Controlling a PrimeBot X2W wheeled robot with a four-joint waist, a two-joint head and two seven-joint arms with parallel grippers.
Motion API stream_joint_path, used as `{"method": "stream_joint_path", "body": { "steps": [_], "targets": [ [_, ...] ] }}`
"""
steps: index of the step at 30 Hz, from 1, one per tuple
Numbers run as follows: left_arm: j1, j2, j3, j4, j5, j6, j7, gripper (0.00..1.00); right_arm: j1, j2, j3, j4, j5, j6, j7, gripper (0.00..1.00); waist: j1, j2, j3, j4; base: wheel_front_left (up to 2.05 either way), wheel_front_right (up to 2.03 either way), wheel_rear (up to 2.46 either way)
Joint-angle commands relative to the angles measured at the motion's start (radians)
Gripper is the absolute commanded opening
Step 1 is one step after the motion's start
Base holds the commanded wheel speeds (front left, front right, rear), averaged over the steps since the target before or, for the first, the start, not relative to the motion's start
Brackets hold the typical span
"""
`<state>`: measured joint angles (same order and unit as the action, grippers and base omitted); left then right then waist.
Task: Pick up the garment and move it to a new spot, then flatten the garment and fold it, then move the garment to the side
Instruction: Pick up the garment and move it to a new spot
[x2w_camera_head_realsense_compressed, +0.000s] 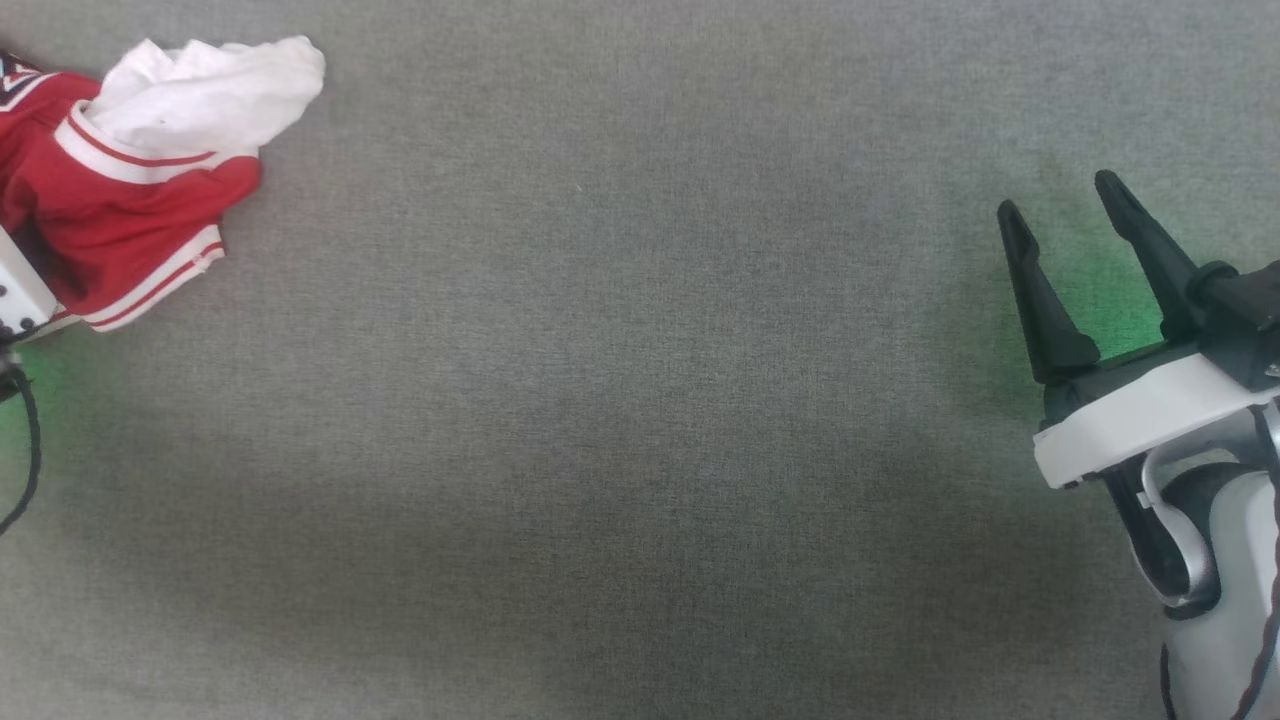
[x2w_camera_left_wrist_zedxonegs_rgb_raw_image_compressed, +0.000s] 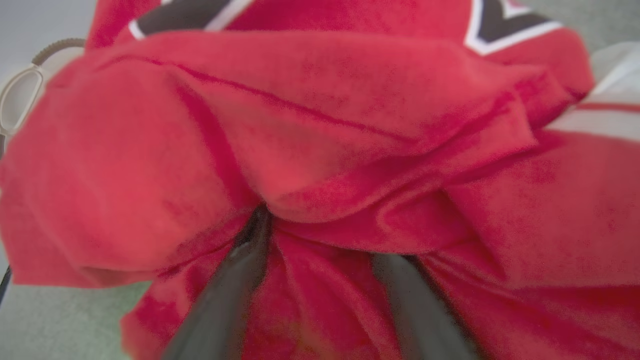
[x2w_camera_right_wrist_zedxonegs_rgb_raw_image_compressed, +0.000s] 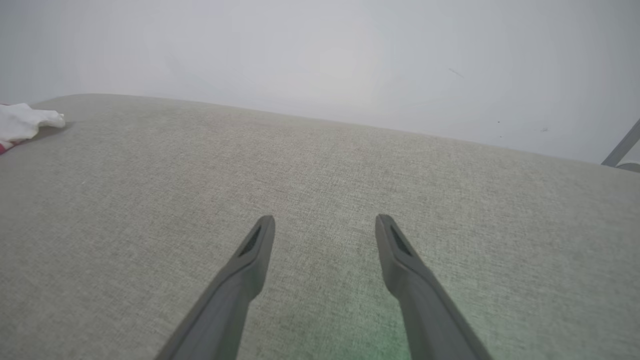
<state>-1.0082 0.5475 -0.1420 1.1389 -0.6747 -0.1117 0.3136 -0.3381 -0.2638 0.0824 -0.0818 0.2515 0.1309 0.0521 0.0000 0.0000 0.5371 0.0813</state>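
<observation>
Seemingly the bunched garment (x2w_camera_head_realsense_compressed: 120, 210) lies diagonally, white sleeve (x2w_camera_head_realsense_compressed: 210, 95) outermost.

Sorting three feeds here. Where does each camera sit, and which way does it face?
Head: high, looking down on grey cloth surface; shirt upper left, right claw lower right.
Left wrist: on left arm, close against the shirt's red folds; left claw with spread fingers.
Right wrist: low, facing across the surface toward a pale wall; own open fingers.
Shared: head and right wrist both show right claw and white sleeve.
</observation>
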Motion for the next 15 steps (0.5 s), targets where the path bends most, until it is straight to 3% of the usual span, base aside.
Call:
{"method": "stream_joint_path", "body": {
  "steps": [1, 7, 15],
  "targets": [
    [0.032, -0.051, -0.016, 0.035, 0.003, -0.012, -0.002, 0.00, -0.006, 0.003, -0.001, 0.006, -0.009, 0.000, -0.002, 1.00, 0.0000, 0.0000, -0.015, 0.004, 0.00, 0.00, 0.00],
    [-0.007, 0.019, -0.031, 0.024, 0.035, -0.013, -0.126, 0.00, 0.021, 0.020, -0.003, 0.036, -0.001, 0.000, -0.021, 1.00, 0.0000, 0.0000, -0.087, 0.022, 0.00, 0.00, 0.00],
    [-0.029, 0.069, -0.071, -0.022, 0.067, -0.018, -0.231, 0.00, 0.052, 0.046, 0.001, 0.081, 0.000, 0.000, -0.046, 1.00, 0.0000, 0.0000, -0.192, 0.048, 0.00, 0.00, 0.00]
  ]
}}
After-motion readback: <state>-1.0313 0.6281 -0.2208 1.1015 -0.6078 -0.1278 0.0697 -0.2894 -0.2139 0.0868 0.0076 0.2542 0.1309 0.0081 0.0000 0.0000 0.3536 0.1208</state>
